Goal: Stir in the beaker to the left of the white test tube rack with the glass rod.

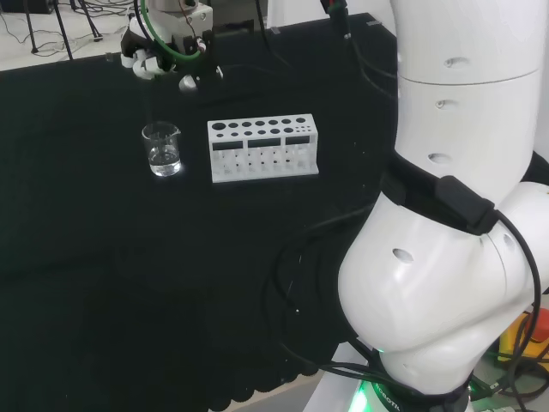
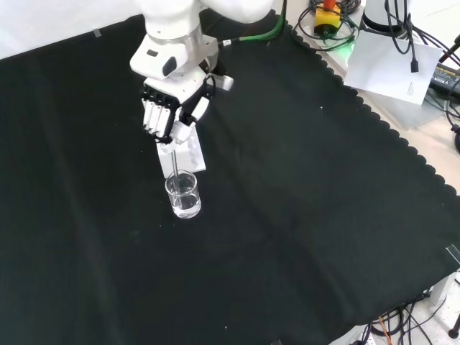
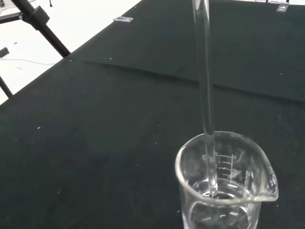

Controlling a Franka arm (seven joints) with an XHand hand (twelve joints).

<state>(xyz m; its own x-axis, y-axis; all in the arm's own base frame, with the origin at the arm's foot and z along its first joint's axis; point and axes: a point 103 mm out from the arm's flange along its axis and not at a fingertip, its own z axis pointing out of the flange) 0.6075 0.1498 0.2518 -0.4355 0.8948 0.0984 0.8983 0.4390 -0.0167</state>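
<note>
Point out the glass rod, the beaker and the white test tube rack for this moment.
glass rod (image 3: 206,95): wrist view, on its shaft above the beaker's rim.
beaker (image 1: 162,149): head view, on its clear wall.
white test tube rack (image 1: 262,129): head view, on its top plate with the holes.

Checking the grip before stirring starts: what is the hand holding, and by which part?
The hand holds the glass rod by its upper end; the lower end dips into the beaker.

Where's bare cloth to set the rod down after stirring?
Front view: the cloth right of the beaker, out to the scalloped edge, is bare, and so is the near side. Crowded: the hand holds the glass rod in the beaker, with the rack close behind it.
</note>
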